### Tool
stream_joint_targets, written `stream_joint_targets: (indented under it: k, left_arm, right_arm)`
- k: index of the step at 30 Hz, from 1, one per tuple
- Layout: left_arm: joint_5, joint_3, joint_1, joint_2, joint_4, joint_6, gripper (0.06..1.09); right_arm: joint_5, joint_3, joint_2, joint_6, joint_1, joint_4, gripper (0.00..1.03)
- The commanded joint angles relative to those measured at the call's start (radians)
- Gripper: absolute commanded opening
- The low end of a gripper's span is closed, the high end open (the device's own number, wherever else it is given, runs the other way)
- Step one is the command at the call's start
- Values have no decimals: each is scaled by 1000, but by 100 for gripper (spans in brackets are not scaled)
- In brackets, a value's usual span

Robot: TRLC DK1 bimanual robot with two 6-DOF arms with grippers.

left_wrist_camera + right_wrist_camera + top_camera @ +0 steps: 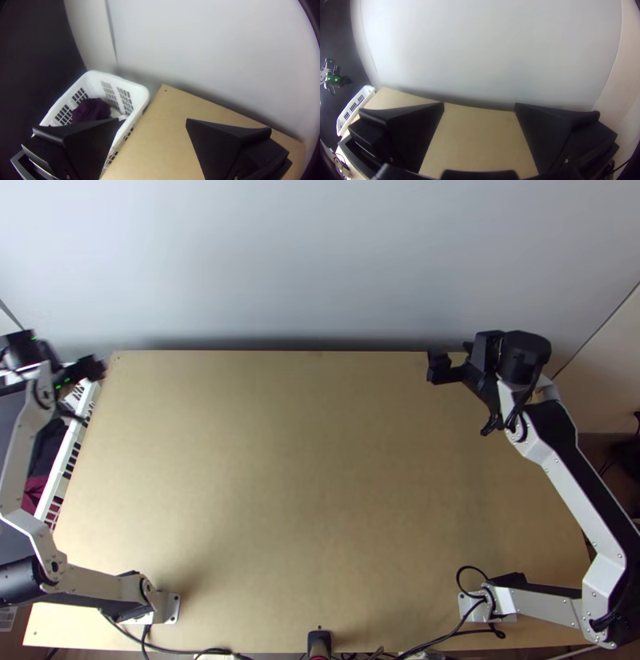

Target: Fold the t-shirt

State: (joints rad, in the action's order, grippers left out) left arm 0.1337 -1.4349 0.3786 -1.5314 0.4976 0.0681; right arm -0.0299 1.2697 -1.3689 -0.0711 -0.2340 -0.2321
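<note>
Ok, labels first: there's a small pale label (pixel 6 617) at the top view's lower left edge, but the print's too tiny to make out. Left gripper (pixel 91 370) is up by the far end of the white basket (pixel 133 87), fingers spread wide with nothing between them. One finger blocks part of the basket in its wrist view, and I can't tell if they touch. Right gripper (pixel 443 367) is over the far right part of the wooden table (pixel 304 460), also wide open, nothing in its grip. As for the t-shirt, there's some dark purple cloth (pixel 90 109) bunched up inside the basket, beside the table's left edge, but I can't say for sure that's it.
</note>
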Motion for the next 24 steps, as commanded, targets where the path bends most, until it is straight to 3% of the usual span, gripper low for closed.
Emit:
stream_joint_targets:
  k: [1,12,24]
  left_arm:
    - [20,45,197,-45,36,-74,103]
    - [20,42,485,-200,-13,-188,103]
    - [20,45,651,-372,-152,-297,104]
  right_arm:
    - [1,-70,34,-4,-24,2,98]
    - [2,-128,50,-1,-50,19,98]
    - [27,-170,71,33,-85,17,98]
